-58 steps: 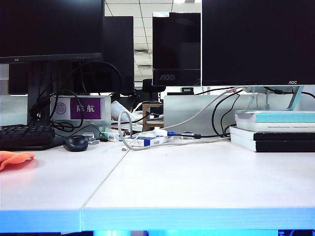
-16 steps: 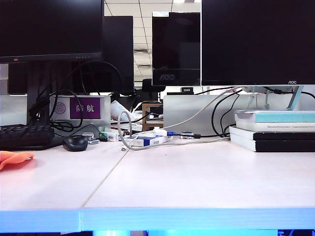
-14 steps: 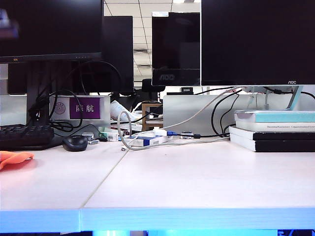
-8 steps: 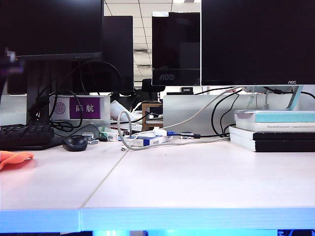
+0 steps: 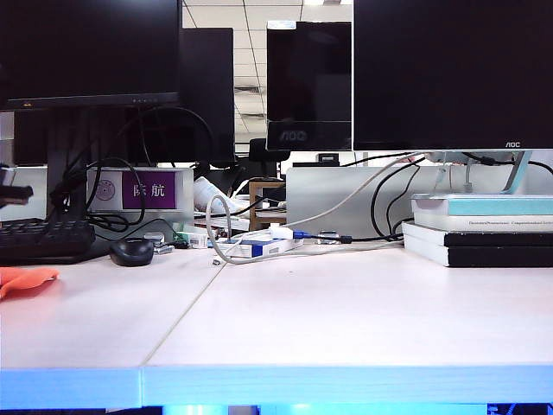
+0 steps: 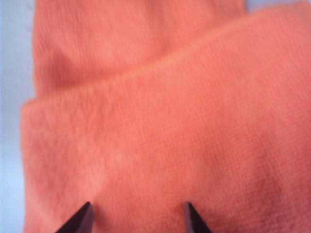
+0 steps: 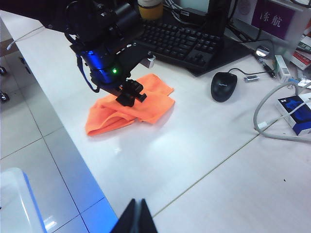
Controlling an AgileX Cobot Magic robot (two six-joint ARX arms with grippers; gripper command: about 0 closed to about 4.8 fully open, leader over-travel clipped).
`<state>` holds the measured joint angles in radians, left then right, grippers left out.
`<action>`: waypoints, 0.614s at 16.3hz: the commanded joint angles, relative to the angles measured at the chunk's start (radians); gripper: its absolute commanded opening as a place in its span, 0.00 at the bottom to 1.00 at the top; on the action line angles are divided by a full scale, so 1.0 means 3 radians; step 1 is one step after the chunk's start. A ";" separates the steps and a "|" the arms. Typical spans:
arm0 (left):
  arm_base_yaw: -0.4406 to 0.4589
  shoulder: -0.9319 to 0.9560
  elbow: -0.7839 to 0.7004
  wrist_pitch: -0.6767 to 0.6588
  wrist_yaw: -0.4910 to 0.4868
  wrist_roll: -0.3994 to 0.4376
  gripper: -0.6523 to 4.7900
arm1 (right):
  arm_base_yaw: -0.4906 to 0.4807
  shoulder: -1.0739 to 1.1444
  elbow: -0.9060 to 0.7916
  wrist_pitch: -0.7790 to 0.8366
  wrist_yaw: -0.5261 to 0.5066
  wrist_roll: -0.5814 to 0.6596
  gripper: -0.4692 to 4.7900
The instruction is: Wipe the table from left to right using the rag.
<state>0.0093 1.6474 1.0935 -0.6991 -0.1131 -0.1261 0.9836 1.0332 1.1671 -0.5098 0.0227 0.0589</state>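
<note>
The rag (image 7: 144, 104) is a folded orange-pink cloth lying on the white table (image 7: 204, 145) near its left end; in the exterior view the rag (image 5: 24, 279) shows at the far left edge. My left gripper (image 6: 137, 218) hangs just above the rag, open, its two dark fingertips (image 6: 82, 221) apart with cloth filling the view beneath them. The right wrist view shows the left gripper (image 7: 130, 94) pointing down onto the rag's middle. My right gripper (image 7: 138, 216) is shut and empty, hovering high over the table's front edge near the seam.
A black mouse (image 7: 223, 86) and a black keyboard (image 7: 184, 41) lie behind and right of the rag. Cables and a small blue box (image 5: 259, 246) sit mid-table at the back. Stacked books (image 5: 479, 229) stand at the back right, with monitors behind.
In the exterior view a blurred part of the left arm has come down along the left edge from the top to just above the keyboard. The rag has not moved.
</note>
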 commanded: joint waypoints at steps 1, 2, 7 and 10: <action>-0.0003 0.0153 0.0009 0.0111 0.0033 0.0072 0.57 | 0.0003 -0.0004 0.0023 0.0039 -0.0005 0.0004 0.08; -0.0008 0.0383 0.0008 0.0079 0.0153 0.0071 0.55 | 0.0003 -0.0004 0.0023 0.0041 -0.0003 0.0004 0.08; -0.0203 0.0491 0.0003 -0.0221 0.0520 0.0622 0.11 | 0.0000 -0.0004 0.0023 0.0038 0.0017 0.0003 0.08; -0.0776 0.0491 0.0004 -0.0299 0.0556 0.0682 0.11 | 0.0001 -0.0005 0.0023 -0.0215 0.0022 0.0003 0.08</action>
<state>-0.1917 1.7611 1.1217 -0.7032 -0.0563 0.0750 0.9833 1.0336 1.1679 -0.5491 0.0261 0.0589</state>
